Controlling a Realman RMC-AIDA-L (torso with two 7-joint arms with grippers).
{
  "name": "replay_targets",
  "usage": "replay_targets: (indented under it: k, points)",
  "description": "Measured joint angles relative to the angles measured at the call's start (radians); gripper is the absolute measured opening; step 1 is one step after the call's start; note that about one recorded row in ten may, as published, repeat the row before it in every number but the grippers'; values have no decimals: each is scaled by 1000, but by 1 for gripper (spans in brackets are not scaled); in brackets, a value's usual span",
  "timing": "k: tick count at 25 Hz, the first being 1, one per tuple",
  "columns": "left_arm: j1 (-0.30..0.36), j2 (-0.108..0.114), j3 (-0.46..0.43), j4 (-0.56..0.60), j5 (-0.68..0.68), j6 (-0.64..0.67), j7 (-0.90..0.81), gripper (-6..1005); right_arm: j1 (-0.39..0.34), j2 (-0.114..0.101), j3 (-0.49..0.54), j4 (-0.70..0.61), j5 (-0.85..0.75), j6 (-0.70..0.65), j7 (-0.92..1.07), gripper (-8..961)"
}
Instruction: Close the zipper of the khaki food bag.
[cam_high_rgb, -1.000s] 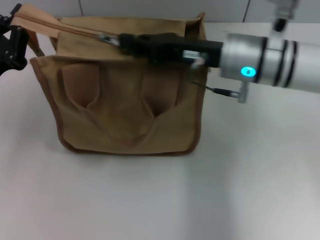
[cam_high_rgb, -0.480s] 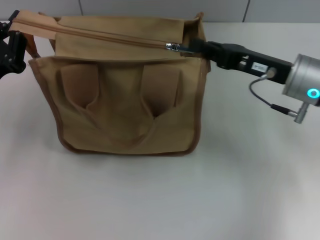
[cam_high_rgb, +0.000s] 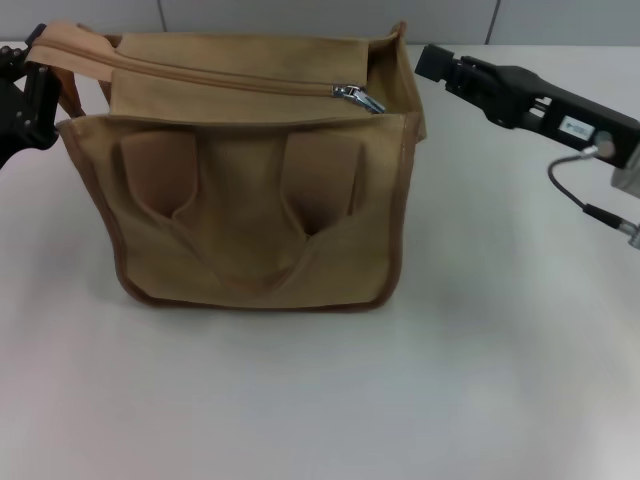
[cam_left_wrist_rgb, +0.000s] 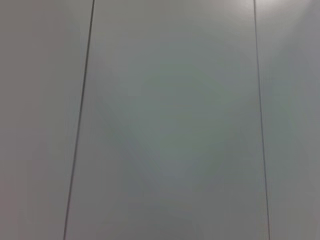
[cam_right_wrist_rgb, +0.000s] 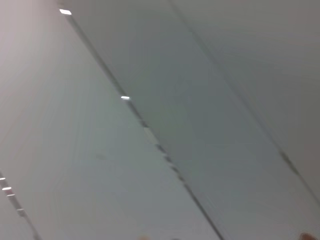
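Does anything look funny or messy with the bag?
Nothing much. The khaki food bag stands upright on the table, and the zipper pull lies at its right end. The bag's left top corner is pulled up beside the left gripper. The right gripper is off the bag.

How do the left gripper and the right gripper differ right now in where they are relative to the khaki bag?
The left gripper sits against the khaki food bag's left top corner, where the zipper tape ends; the right gripper hangs apart from the bag, off its right side. The left is cut off by the head view's edge; the right shows more fully. Both are black.
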Motion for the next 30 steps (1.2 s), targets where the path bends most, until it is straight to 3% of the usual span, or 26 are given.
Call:
replay_targets:
  k: [3,8,10,11,12,13,14,16,17,18,19,20,22,25,26,27,28,30]
  points:
    - [3,1,-3,-2,-3,-4,-24,158,-1,-7,10,29,-12,-168,-132,148]
    - [18,15,5,31,29,-35,-176,163,-10,-10,11,38,-99,-258,-246,276]
    - [43,37,13,92,95,-25,-304,166,0,-11,8,37,-200,-263,-261,324]
    - [43,37,13,92,95,-25,-304,167,0,-11,8,37,-200,-263,-261,349]
    - [56,62,15,148,158,3,-429,168,9,-9,6,38,-254,-263,-276,373]
    - [56,62,15,148,158,3,-429,169,9,-9,6,38,-254,-263,-276,397]
    - [60,75,15,170,184,19,-481,170,11,-5,6,37,-282,-262,-284,421]
    - [68,110,15,202,239,70,-575,326,17,-1,5,34,-321,-257,-293,482]
    - [75,152,15,216,276,134,-644,404,29,0,3,39,-342,-253,-298,519]
    - [75,152,15,216,276,134,-644,446,29,0,3,39,-342,-253,-298,556]
    - [80,182,15,212,288,191,-668,487,37,0,2,46,-352,-252,-301,593]
    - [80,182,15,212,288,191,-668,529,45,0,1,51,-365,-251,-302,630]
    - [87,203,32,209,307,294,-665,612,62,2,-5,55,-416,-238,-310,701]
    - [89,199,91,219,326,330,-642,745,75,6,-11,74,-447,-224,-353,801]
    - [89,196,134,222,329,332,-623,789,78,7,-11,85,-450,-222,-371,801]
    - [86,187,234,223,337,331,-571,833,81,8,-11,96,-451,-219,-390,801]
    - [86,187,234,223,337,331,-571,833,81,8,-11,96,-451,-219,-390,801]
    - [79,174,318,220,355,328,-512,833,84,8,-11,117,-452,-212,-413,801]
